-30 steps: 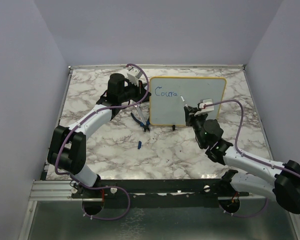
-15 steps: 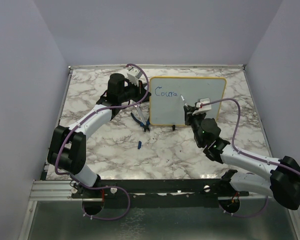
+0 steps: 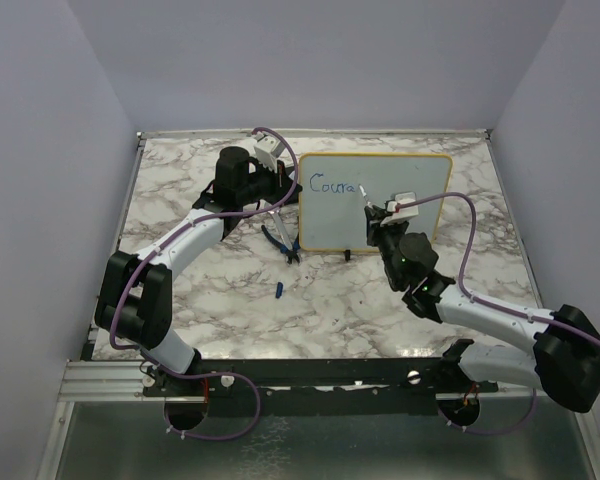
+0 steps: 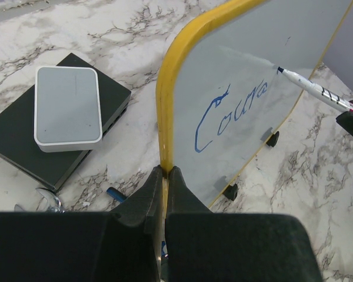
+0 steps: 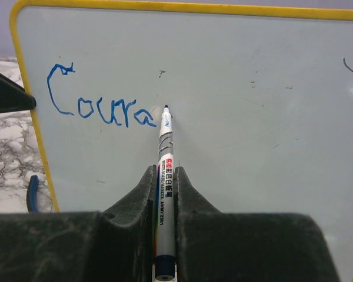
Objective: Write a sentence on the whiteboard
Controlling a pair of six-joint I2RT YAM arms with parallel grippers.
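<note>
Whiteboard (image 3: pixel 330 215): upright near the bench's far edge.
Left gripper (image 4: pixel 165 172): pinching its yellow frame.
Right gripper (image 5: pixel 165 176): clamping a marker (image 5: pixel 164 147) — tip beside blue "Coura".
Left wrist only: grey-and-black box (image 4: pixel 67 106) beside board.

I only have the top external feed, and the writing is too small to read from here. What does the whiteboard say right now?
Observer: In the right wrist view, the whiteboard carries blue writing that reads roughly "Coura".
Operator: Where is the pen tip relative to it?
Observer: The marker tip sits just right of the last letter, slightly above its baseline.
Operator: Is the grip on the pen centred?
Observer: The right gripper is shut on the marker, whose barrel runs straight out between the fingers.
</note>
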